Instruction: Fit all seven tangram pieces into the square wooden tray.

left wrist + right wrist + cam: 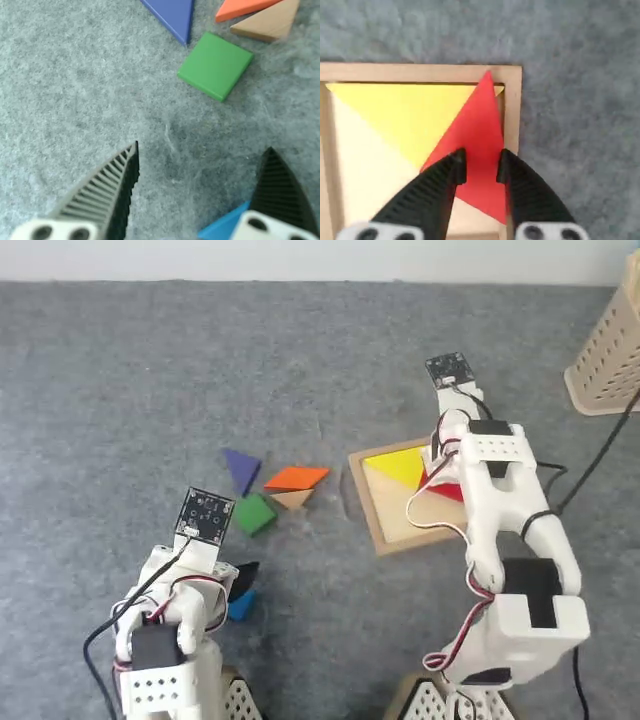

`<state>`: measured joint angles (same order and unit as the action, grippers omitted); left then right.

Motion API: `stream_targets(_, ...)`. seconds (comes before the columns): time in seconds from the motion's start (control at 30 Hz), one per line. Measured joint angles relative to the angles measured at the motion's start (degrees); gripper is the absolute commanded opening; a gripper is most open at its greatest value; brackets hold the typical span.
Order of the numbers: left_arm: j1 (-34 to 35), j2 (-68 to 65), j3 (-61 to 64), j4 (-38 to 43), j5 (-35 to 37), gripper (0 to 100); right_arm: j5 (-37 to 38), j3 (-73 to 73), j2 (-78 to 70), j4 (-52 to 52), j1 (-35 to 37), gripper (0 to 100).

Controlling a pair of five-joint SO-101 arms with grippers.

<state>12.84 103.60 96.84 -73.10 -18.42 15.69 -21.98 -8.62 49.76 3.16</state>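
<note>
Tray (385, 532) of pale wood on grey bench (120, 390), holding yellow triangle (415, 110) flat in a corner; red triangle (475, 130) touching it, tip riding over tray rim; right pincer (480, 165) directly above red triangle, grip impossible to tell; left pincer (200, 165) spread wide over bare bench, blue piece (225, 227) just beside it; green square (215, 65), purple triangle (172, 15), orange piece (245, 7) and plain wooden triangle (270, 22) clustered near, outside tray.

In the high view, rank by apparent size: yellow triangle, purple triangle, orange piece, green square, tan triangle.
1. yellow triangle: largest, though partly covered.
2. purple triangle, orange piece, green square: too alike to rank.
3. tan triangle: smallest.
</note>
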Motion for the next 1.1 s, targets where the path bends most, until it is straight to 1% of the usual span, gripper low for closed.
stream_targets(0.17, 0.0, 0.0, 0.0, 0.0, 0.0, 35, -0.1, 0.0, 0.0, 1.1, -0.9, 10.2)
stream_targets(0.27, 0.0, 0.0, 0.0, 0.0, 0.0, 35, -1.4, 0.1, 0.0, 1.9, -1.2, 10.2)
stream_targets(0.47, 0.0, 0.0, 0.0, 0.0, 0.0, 35, -2.4, -0.5, 0.4, 1.9, -0.4, 10.2)
stream_targets(0.73, 0.0, 0.0, 0.0, 0.0, 0.0, 35, -8.0, -3.4, 1.9, 2.4, 1.5, 10.3)
stream_targets(0.9, 0.0, 0.0, 0.0, 0.0, 0.0, 35, -12.2, -3.4, 1.9, 2.4, 1.2, 10.2)
stream_targets(1.1, 0.0, 0.0, 0.0, 0.0, 0.0, 35, -14.2, -3.3, 1.9, 2.5, 0.8, 10.6)
